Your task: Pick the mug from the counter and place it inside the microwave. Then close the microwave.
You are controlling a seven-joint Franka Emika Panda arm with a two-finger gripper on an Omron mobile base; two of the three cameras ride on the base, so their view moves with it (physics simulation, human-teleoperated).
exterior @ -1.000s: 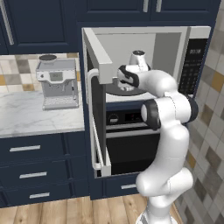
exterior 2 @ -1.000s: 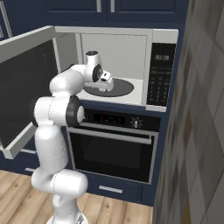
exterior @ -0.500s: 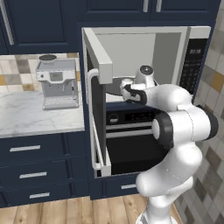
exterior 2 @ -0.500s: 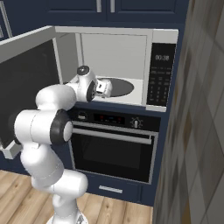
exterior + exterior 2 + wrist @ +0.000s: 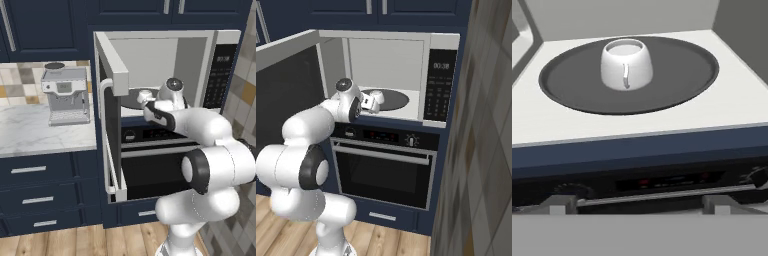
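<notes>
Microwave (image 5: 442, 80) mouth obstructed by the arm; mug (image 5: 626, 64) alone on turntable (image 5: 677, 70).

White mug (image 5: 626, 64), dark grey turntable (image 5: 677, 75), pale microwave (image 5: 406, 75) interior with black control strip, white grey-veined marble counter (image 5: 40, 132), navy drawers (image 5: 45, 192), silver coffee machine (image 5: 66, 95), black oven (image 5: 388, 170)

Mug (image 5: 626, 63) upright on turntable (image 5: 677, 82)

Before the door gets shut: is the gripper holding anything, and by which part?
Nothing is held. The mug stands free on the turntable; the gripper is open.
</notes>
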